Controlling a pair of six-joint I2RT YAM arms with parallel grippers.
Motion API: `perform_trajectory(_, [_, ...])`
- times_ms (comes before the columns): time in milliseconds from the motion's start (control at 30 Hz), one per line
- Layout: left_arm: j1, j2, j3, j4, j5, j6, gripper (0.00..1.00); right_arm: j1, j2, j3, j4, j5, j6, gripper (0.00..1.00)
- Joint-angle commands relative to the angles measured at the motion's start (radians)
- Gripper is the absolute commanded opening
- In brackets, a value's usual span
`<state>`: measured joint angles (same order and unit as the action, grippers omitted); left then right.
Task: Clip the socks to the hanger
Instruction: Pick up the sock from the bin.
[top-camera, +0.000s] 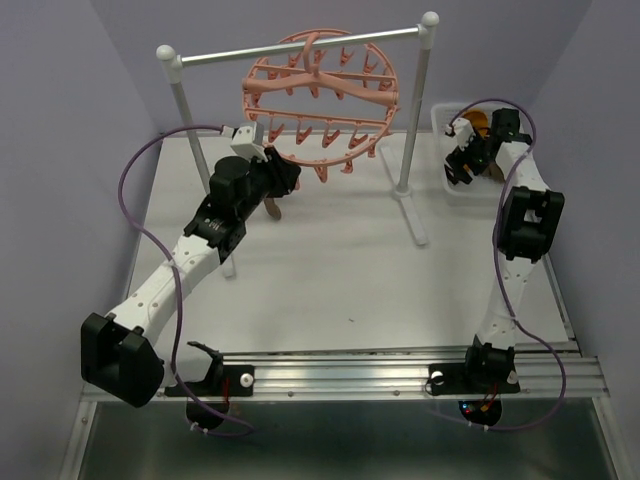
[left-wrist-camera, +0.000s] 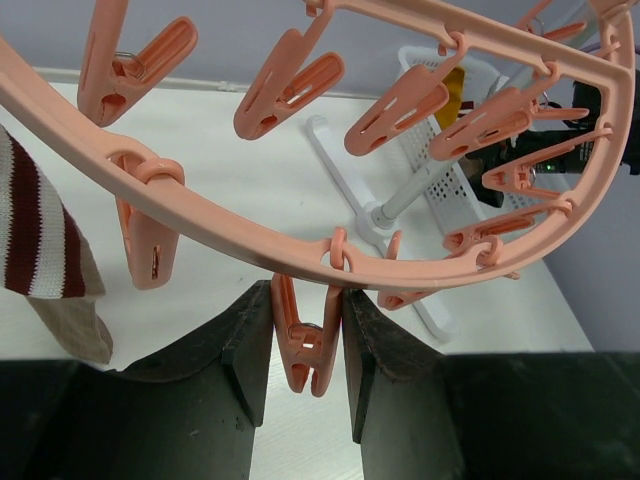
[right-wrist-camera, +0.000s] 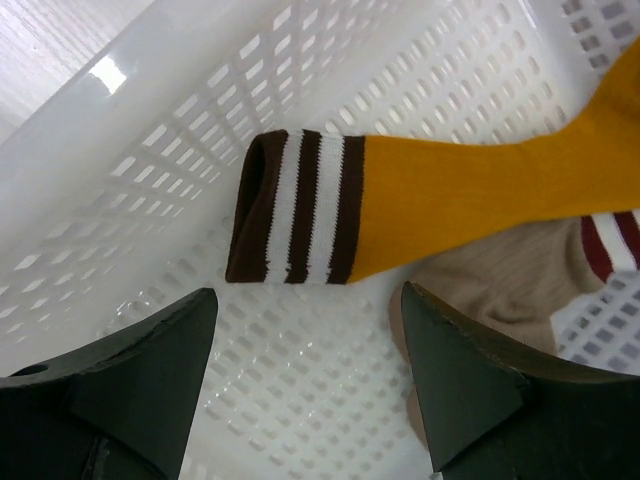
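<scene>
You've a white-posted rail stand (top-camera: 215, 54) at twelve o'clock on the desk (top-camera: 330, 270), and a white perforated basket (right-wrist-camera: 130, 170) at two.

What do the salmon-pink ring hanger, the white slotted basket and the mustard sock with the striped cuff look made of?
Salmon-pink ring hanger: moulded plastic, smooth, slightly glossy, by its uniform colour and rounded edges. White slotted basket: glossy plastic, by the highlights and regular slots. Mustard sock: knitted fabric, matte; fibre unclear.

Robotics lab enclosure, plain walls (top-camera: 60, 120), aluminium mounting rail (top-camera: 350, 375)
</scene>
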<state>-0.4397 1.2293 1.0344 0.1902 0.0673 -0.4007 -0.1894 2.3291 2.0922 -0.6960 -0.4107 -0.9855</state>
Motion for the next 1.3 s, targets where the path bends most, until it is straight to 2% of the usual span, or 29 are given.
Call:
perform_trajectory(0, [-0.005,0.006,0.072,0.081,0.009,0.043,0.0,0.002,0.079,0.104,-0.088,-0.068,-0.076,0.8])
perform_trajectory(133, [-0.005,0.025,0.092,0.081,0.008,0.048,0.0,0.002,0.144,0.163,-0.089,-0.069,-0.062,0.79])
perform_trajectory(233, [-0.004,0.039,0.098,0.077,0.008,0.045,0.0,0.002,0.18,0.18,-0.089,-0.073,-0.056,0.74])
perform_trajectory(367, [-0.005,0.035,0.099,0.071,0.0,0.049,0.0,0.002,0.21,0.175,-0.096,-0.068,-0.035,0.51])
perform_trajectory(400, [-0.004,0.032,0.099,0.071,-0.003,0.049,0.0,0.002,0.213,0.175,-0.102,-0.068,-0.03,0.39])
perform_trajectory(467, [-0.005,0.024,0.098,0.068,-0.007,0.051,0.0,0.002,0.216,0.175,-0.108,-0.073,-0.016,0.24])
perform_trajectory(633, [-0.005,0.015,0.098,0.058,-0.014,0.049,0.0,0.002,0.171,0.175,-0.122,-0.105,0.034,0.1])
perform_trajectory(667, [-0.005,0.013,0.096,0.06,-0.012,0.048,0.0,0.002,0.144,0.18,-0.117,-0.108,0.051,0.03])
perform_trajectory(767, [-0.007,0.009,0.095,0.06,-0.014,0.045,0.0,0.002,0.09,0.172,-0.033,-0.105,0.198,0.01])
perform_trajectory(833, [-0.005,0.004,0.092,0.061,-0.014,0.045,0.0,0.002,0.017,0.128,0.075,-0.099,0.283,0.01])
perform_trajectory(867, [-0.005,-0.001,0.09,0.064,-0.015,0.042,0.0,0.002,-0.043,0.07,0.175,-0.071,0.415,0.01])
perform_trajectory(967, [-0.007,-0.011,0.085,0.068,-0.017,0.036,0.0,0.002,-0.126,-0.003,0.252,-0.038,0.549,0.01])
perform_trajectory(1100, [-0.005,-0.016,0.084,0.072,-0.015,0.026,0.0,0.002,-0.255,-0.139,0.364,0.021,0.682,0.01])
perform_trajectory(1267, [-0.008,-0.016,0.088,0.066,-0.012,0.023,0.0,0.011,-0.381,-0.198,0.36,0.058,0.763,0.01])
